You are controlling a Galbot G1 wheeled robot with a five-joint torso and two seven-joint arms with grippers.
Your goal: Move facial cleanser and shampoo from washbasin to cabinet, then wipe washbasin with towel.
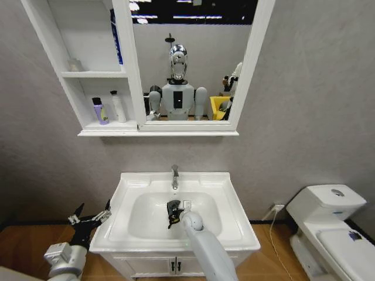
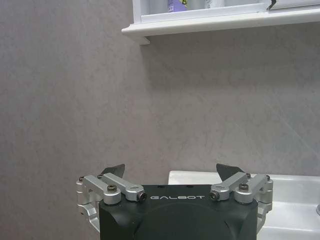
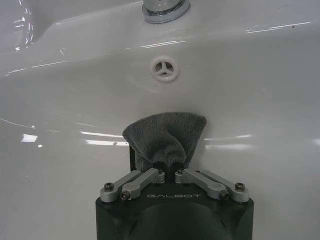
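Right pincer (image 3: 169,167), clamped on the dark grey folded towel (image 3: 165,137), presses it into the white ceramic washbasin (image 1: 228,193). Left pincer (image 1: 91,218), fingers apart, hovers beside the basin's left edge.

towel (image 3: 165,136): dark grey, bunched | in washbasin (image 1: 228,228) bowl | bottles on cabinet (image 1: 88,126) shelf

I see the towel (image 1: 172,212) in the washbasin (image 1: 135,185) bowl, near the tap (image 1: 174,176); two bottles (image 1: 109,109) stand on the cabinet (image 1: 70,70) shelf, far left.
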